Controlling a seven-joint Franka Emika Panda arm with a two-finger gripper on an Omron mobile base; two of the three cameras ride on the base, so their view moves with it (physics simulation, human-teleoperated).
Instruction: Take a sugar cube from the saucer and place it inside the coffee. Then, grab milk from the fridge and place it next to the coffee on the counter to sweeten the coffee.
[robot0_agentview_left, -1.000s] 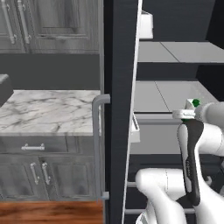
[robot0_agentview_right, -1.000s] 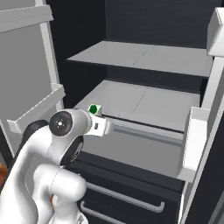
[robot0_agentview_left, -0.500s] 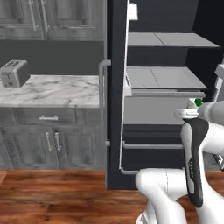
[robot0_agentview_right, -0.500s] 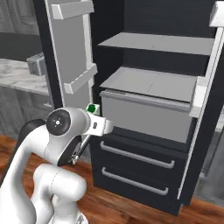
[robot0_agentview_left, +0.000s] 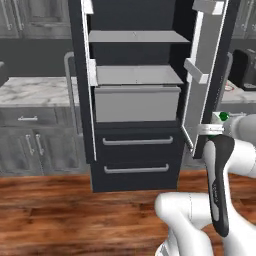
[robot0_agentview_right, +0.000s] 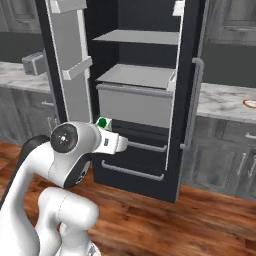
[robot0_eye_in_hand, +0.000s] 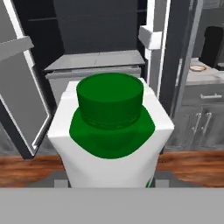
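Hand view puts the milk (robot0_eye_in_hand: 111, 135) right up against the camera: a small white carton with flat sides, squared shoulders, a green collar and a round green cap. It sits at the end effector (robot0_agentview_right: 107, 127), whose fingertips are hidden behind the carton; since the carton hangs in mid-air in front of the fridge (robot0_agentview_left: 137, 100), well clear of the shelves, the end effector is judged to be clenched on it by its lower body. A carton like this is probably light, fairly stiff across the corners but yielding on the flat faces, and smooth enough to slip, so a hold on two opposite faces below the shoulders looks safest, kept upright. Behind it the fridge stands open, dark-walled, with light grey matte shelves, a grey bin and two dark drawers with bar handles. To the right, the white veined marble worktop (robot0_eye_in_hand: 210, 78) carries the saucer (robot0_eye_in_hand: 197, 68), orange-rimmed. Below lies glossy wooden flooring.
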